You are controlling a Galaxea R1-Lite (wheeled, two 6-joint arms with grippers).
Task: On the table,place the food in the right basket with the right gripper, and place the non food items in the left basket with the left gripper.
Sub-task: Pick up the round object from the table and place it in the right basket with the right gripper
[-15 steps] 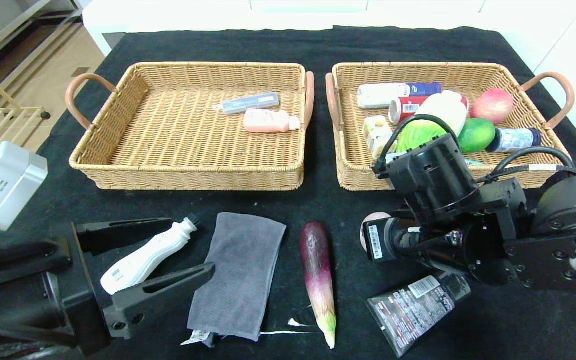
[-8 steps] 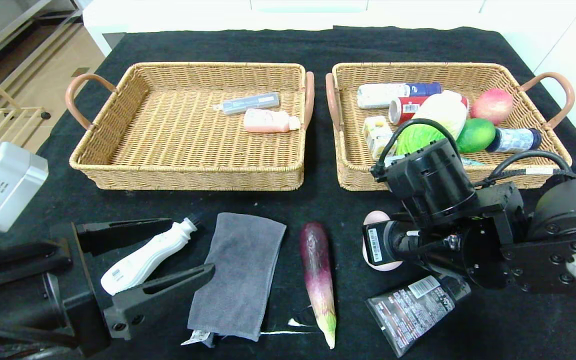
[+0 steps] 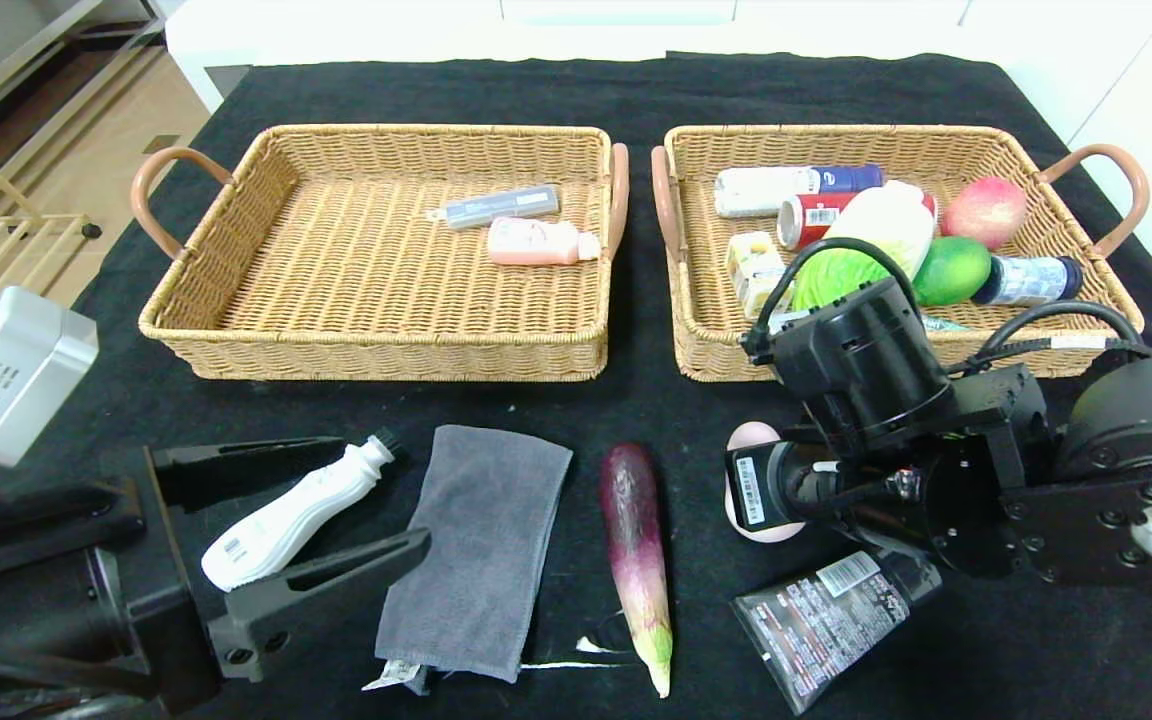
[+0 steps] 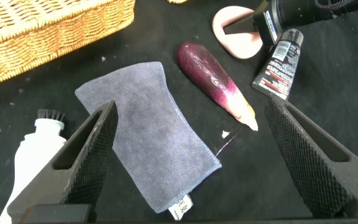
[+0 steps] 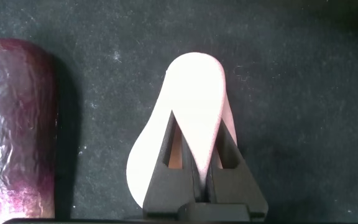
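Right gripper (image 5: pixel 194 163): fingers clamped on the pale pink food piece (image 5: pixel 185 118), low over the black table (image 3: pixel 636 90), between the purple eggplant (image 3: pixel 636 540) and the black tube (image 3: pixel 821 620).
Left gripper (image 3: pixel 276 510): jaws spread wide and empty, hovering around the white bottle (image 3: pixel 286 515) beside the grey cloth (image 3: pixel 481 550).
Doing it well: judging by the narrow pinch, lift straight up before swinging, so the soft piece neither slips nor knocks the eggplant; clear the wicker wall before releasing.
Right basket (image 3: pixel 1036 160): cans, a small bottle, cabbage, green mango, pinkish fruit, a small carton; space is tight, so aim for its near-left corner.
Left basket (image 3: pixel 236 320): a grey pen-like box and pink bottle, near its back right.
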